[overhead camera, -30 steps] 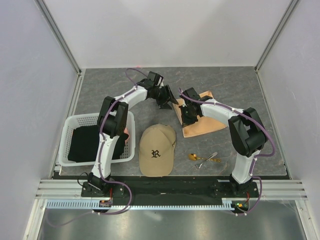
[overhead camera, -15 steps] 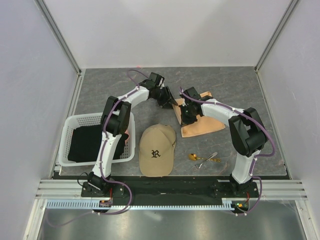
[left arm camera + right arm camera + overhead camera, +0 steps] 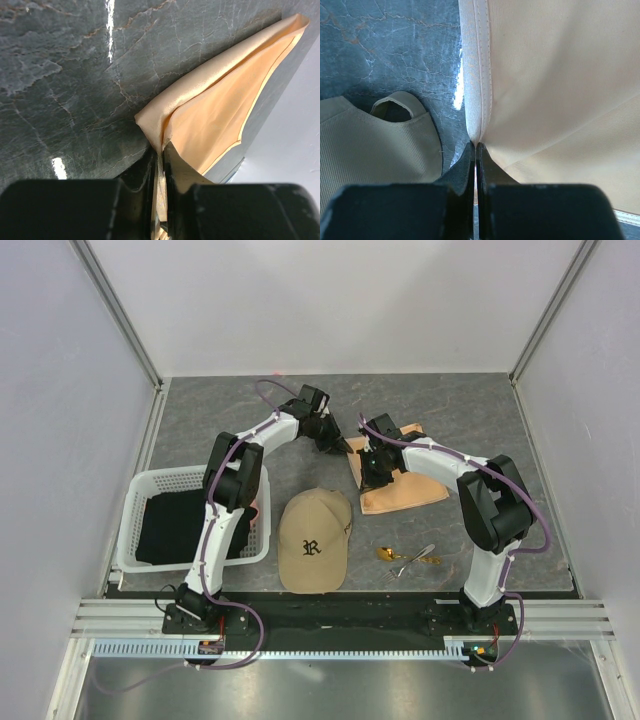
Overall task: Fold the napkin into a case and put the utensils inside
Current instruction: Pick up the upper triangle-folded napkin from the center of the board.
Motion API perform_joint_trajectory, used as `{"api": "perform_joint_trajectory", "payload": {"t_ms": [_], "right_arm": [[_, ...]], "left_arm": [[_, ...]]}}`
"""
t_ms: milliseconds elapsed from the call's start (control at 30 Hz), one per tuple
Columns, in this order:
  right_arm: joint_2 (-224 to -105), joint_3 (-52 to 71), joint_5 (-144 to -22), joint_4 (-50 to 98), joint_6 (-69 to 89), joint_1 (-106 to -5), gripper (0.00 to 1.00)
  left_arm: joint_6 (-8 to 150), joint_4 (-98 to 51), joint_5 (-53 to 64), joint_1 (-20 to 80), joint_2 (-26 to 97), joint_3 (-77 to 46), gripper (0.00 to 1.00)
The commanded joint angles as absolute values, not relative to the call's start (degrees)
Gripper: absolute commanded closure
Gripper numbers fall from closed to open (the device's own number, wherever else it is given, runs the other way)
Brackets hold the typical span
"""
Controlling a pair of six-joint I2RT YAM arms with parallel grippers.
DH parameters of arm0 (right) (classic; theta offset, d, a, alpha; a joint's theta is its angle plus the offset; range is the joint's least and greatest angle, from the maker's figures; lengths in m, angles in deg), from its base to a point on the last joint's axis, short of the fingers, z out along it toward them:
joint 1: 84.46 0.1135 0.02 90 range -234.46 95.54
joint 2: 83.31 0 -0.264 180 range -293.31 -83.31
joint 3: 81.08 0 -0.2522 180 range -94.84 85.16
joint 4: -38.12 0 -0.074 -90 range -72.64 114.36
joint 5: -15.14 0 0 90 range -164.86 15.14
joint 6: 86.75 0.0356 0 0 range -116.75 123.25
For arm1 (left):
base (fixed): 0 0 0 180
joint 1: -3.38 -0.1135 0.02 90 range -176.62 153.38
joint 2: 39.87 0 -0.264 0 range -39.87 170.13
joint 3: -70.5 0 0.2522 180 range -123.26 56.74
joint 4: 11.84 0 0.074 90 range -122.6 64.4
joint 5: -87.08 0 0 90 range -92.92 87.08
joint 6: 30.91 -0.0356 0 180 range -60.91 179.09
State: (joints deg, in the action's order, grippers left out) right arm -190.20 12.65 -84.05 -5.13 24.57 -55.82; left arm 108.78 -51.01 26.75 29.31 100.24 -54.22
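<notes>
Both my left fingers (image 3: 137, 173) pinch a corner of the napkin (image 3: 210, 120); my right fingers (image 3: 490, 172) clamp its hem beside the cap (image 3: 370, 145).

The right tool (image 3: 476, 147) tight on the hemmed edge of the peach napkin (image 3: 560, 75), tan cap (image 3: 370, 145) just beside.

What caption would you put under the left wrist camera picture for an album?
Left gripper pinching a fold of the peach napkin against the grey marbled table.
</notes>
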Motion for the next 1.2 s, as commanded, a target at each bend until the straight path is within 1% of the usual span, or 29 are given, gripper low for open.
{"api": "perform_joint_trajectory", "payload": {"t_ms": [0, 100, 300, 400, 500, 567, 733, 867, 900, 1000, 1033, 1067, 1133, 1167], "right_arm": [[-189.8, 11.8, -84.5, -3.7, 25.5, -56.0, 1.00], [-189.2, 11.6, -84.7, -3.8, 25.6, -56.0, 1.00], [-187.7, 9.1, -84.1, -6.5, 24.2, -56.2, 1.00], [-187.6, 4.2, -83.1, -9.3, 23.4, -56.2, 1.00], [-189.6, -5.1, -83.9, -12.2, 23.2, -56.2, 1.00], [-191.1, -8.8, -85.0, -12.7, 23.8, -55.9, 1.00], [-197.5, -22.0, -88.1, -13.8, 26.5, -54.2, 1.00], [-203.4, -33.0, -92.5, -12.9, 31.5, -50.1, 1.00], [-205.8, -37.3, -93.4, -11.9, 32.7, -49.4, 1.00], [-209.1, -41.7, -97.8, -6.3, 39.4, -47.0, 1.00], [-209.6, -41.8, -99.3, -4.3, 41.1, -46.4, 1.00], [-210.2, -41.3, -100.7, 0.8, 42.9, -46.1, 1.00], [-210.5, -38.7, -104.3, 6.5, 49.8, -45.7, 1.00], [-211.0, -36.9, -105.4, 12.7, 52.9, -45.6, 1.00]], "left_arm": [[108.7, -50.7, 26.3, 28.9, 98.6, -55.7, 0.91], [108.8, -50.8, 27.0, 28.7, 97.8, -56.0, 0.97], [106.5, -50.8, 25.5, 28.3, 94.2, -59.6, 0.98], [105.1, -50.8, 25.0, 27.9, 93.3, -63.7, 0.98], [105.1, -49.9, 25.3, 27.4, 93.2, -68.6, 0.98], [105.8, -48.5, 25.5, 26.6, 92.7, -70.9, 0.98], [106.2, -44.7, 24.2, 23.5, 90.0, -73.7, 0.98], [103.2, -42.7, 22.2, 19.3, 85.9, -74.4, 0.98], [101.8, -42.2, 21.2, 18.7, 84.3, -74.4, 0.98], [99.3, -41.5, 20.2, 16.4, 82.1, -74.7, 0.98], [98.2, -41.5, 19.7, 15.7, 80.9, -74.8, 0.98], [97.2, -41.5, 19.2, 15.5, 80.4, -74.8, 0.98], [93.7, -41.6, 17.5, 15.2, 78.9, -74.4, 0.98], [92.0, -41.7, 16.5, 15.2, 78.3, -74.0, 0.98]]}}
